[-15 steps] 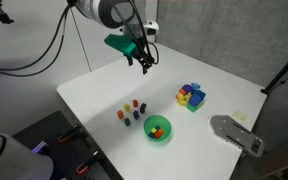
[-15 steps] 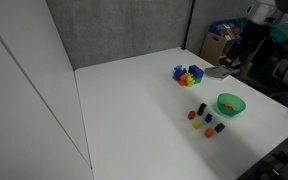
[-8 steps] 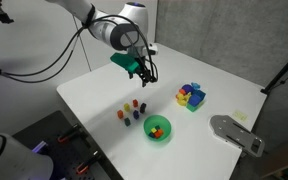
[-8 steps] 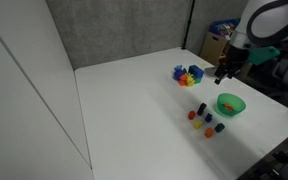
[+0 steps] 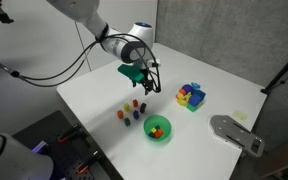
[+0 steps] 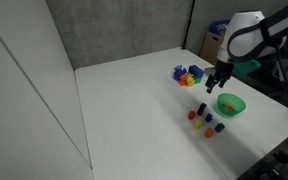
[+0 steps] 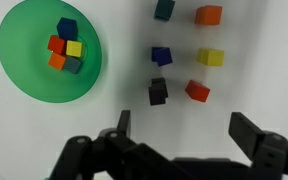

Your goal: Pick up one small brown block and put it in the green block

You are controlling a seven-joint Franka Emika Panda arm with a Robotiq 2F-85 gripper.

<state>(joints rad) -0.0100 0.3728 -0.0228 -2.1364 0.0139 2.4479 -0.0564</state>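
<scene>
The small brown block (image 7: 158, 92) is a tiny dark cube lying on the white table, just ahead of my gripper (image 7: 184, 130) in the wrist view. The gripper is open and empty, its two dark fingers spread wide, and it hovers above the table in both exterior views (image 5: 149, 87) (image 6: 213, 88). The green block (image 7: 46, 52) is a round green dish that holds several tiny coloured cubes. It sits to the left in the wrist view and also shows in both exterior views (image 5: 158, 128) (image 6: 230, 104).
Loose tiny blocks lie round the brown one: red (image 7: 196, 91), dark blue (image 7: 161, 55), yellow (image 7: 210, 57), orange (image 7: 209, 15), teal (image 7: 164, 9). A cluster of blue blocks with yellow and purple pieces (image 5: 191, 96) stands farther off. A grey device (image 5: 236, 133) sits at the table corner.
The arm has come almost straight down to a hover still well above the loose blocks. The gripper stays open. Nothing on the table has moved.
</scene>
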